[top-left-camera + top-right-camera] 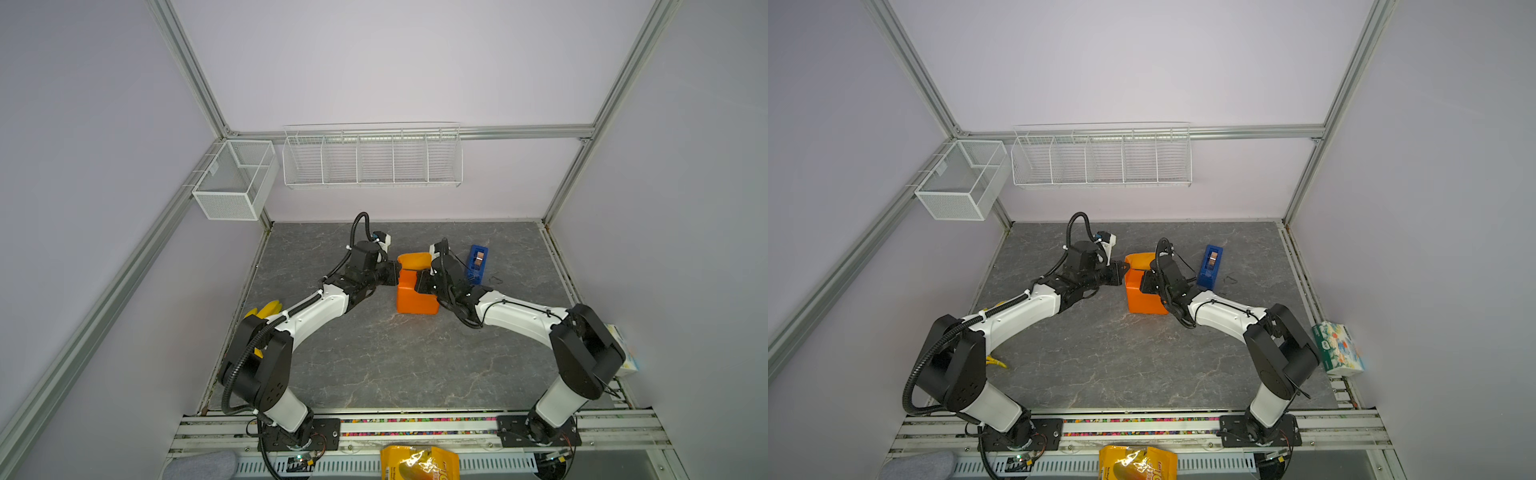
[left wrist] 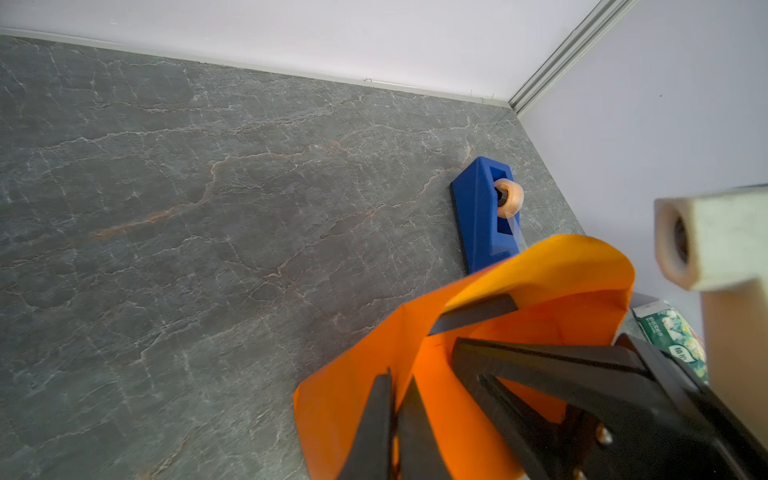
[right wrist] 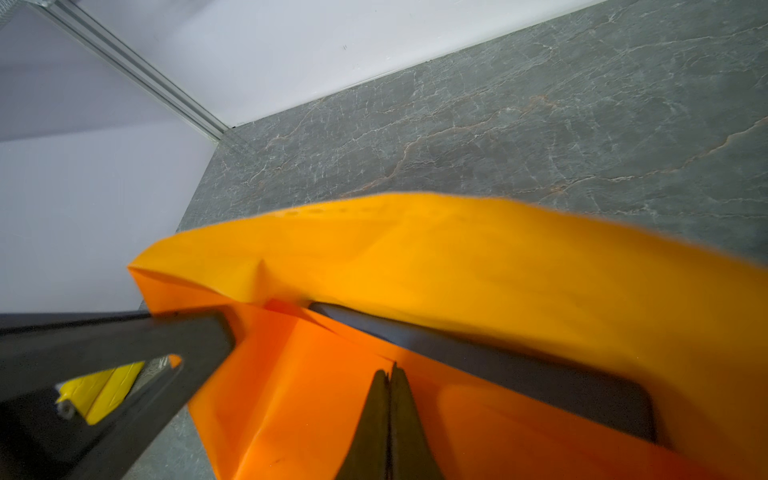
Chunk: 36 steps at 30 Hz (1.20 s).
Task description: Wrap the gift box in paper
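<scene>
The orange paper [image 1: 413, 300] [image 1: 1141, 300] is folded up around the gift box in mid-table, with one flap [image 1: 415, 259] curling up at the far end. Only a dark strip of the gift box [image 2: 473, 313] [image 3: 498, 370] shows under that flap. My left gripper [image 1: 394, 274] [image 1: 1121, 272] [image 2: 400, 376] is at the parcel's left side, its jaws a narrow slit apart over the paper. My right gripper [image 1: 419, 280] [image 1: 1144, 282] [image 3: 390, 370] is shut, its tips resting on the paper on top of the parcel.
A blue tape dispenser [image 1: 477, 262] [image 2: 478, 212] stands just right of the parcel. Bananas [image 1: 266, 309] lie by the left edge and a tissue box [image 1: 1339, 349] by the right edge. A yellow snack bag [image 1: 419, 461] lies in front. Wire baskets [image 1: 372, 158] hang on the back wall.
</scene>
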### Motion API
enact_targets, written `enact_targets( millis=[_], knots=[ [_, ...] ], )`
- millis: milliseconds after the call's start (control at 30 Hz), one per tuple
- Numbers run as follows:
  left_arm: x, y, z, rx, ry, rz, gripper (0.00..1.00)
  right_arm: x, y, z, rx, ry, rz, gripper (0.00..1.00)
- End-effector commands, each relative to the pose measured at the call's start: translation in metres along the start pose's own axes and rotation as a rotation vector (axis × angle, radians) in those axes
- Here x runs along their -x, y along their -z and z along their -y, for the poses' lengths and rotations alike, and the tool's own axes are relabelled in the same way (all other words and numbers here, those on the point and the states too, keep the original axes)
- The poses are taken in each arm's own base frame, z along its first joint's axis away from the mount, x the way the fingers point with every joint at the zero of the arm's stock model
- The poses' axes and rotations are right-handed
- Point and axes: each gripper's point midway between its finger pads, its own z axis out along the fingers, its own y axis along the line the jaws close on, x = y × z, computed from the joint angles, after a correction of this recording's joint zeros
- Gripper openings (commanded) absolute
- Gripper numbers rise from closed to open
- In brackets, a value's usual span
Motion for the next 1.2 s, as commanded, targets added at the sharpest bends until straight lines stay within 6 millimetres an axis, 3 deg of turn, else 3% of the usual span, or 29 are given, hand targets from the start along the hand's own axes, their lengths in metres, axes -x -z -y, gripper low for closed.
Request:
enact_targets(
  millis=[0, 200, 367, 700, 1167],
  knots=[
    [0.017, 0.021, 0.007, 0.007, -0.018, 0.067, 0.3, -0.033, -0.001, 0.036, -0.126, 0.017, -0.113, 0.07],
    [0.02, 0.035, -0.022, 0.119, 0.006, 0.125, 0.33, -0.033, -0.001, 0.036, -0.127, 0.018, -0.113, 0.07],
    [0.004, 0.025, -0.038, 0.143, 0.04, 0.086, 0.34, -0.033, 0.0, 0.036, -0.128, 0.022, -0.117, 0.07],
    [-0.013, -0.009, -0.027, -0.004, 0.116, 0.067, 0.38, -0.033, 0.0, 0.035, -0.126, 0.018, -0.115, 0.07],
    [-0.017, -0.013, -0.022, -0.061, 0.174, 0.109, 0.38, -0.033, 0.0, 0.036, -0.125, 0.015, -0.116, 0.07]
  ],
)
